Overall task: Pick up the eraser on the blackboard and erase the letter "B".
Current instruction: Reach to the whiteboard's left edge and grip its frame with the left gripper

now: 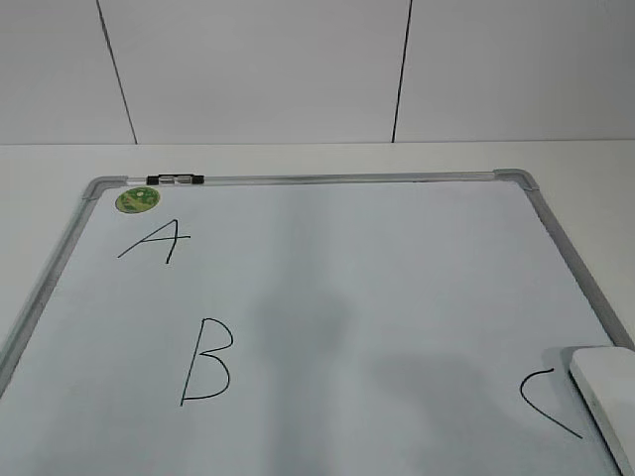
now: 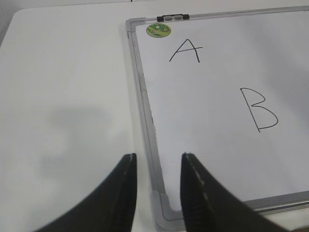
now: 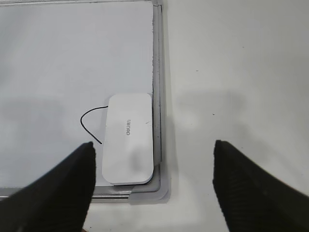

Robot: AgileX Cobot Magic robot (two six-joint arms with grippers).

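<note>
The white eraser (image 3: 129, 139) is seen flat at the board's (image 1: 397, 288) 5 o'clock corner, the B (image 1: 206, 361) intact; both hands (image 2: 157, 162) (image 3: 153, 150) are released.

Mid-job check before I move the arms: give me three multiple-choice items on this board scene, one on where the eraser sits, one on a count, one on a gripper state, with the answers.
1. Where does the eraser lie on the blackboard?
A. Beside the green sticker
B. In a near corner, along the right frame, next to the C
C. On top of the B

2. How many hand-drawn letters are on the board?
A. Two
B. Three
C. Four

3. How is the right gripper now?
A. Shut on the eraser
B. Shut on the marker
C. Open, holding nothing

Answers:
1. B: the right wrist view shows it against the right frame by the near corner, at the C.
2. B: the exterior view shows A, the letter "B" and the C.
3. C: its fingers stand wide apart with nothing between them.
</note>
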